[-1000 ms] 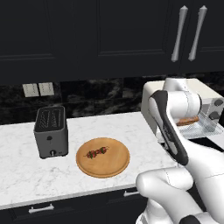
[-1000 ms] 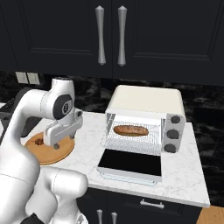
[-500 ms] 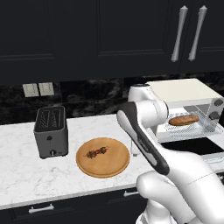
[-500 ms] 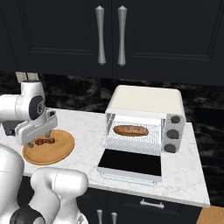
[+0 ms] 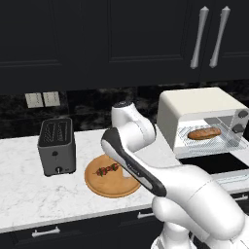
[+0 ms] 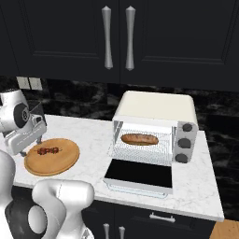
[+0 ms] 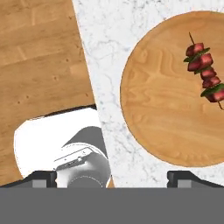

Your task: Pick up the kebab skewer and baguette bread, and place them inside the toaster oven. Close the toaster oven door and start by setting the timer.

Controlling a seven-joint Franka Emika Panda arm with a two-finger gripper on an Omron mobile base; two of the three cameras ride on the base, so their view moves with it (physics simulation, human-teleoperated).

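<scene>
You see the kebab skewer [image 7: 204,72], dark red and green chunks, lying flat on the round wooden board [image 6: 51,156]. The golden-brown baguette bread [image 6: 139,139] lies on the rack inside the cream toaster oven [image 6: 156,108], whose toaster oven door [image 6: 138,174] hangs open, folded down flat.

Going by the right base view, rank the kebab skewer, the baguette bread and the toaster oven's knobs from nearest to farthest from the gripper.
1. kebab skewer, on the round wooden board, beside the gripper.
2. baguette bread, on the toaster oven rack.
3. knobs, on the oven's right side.
</scene>
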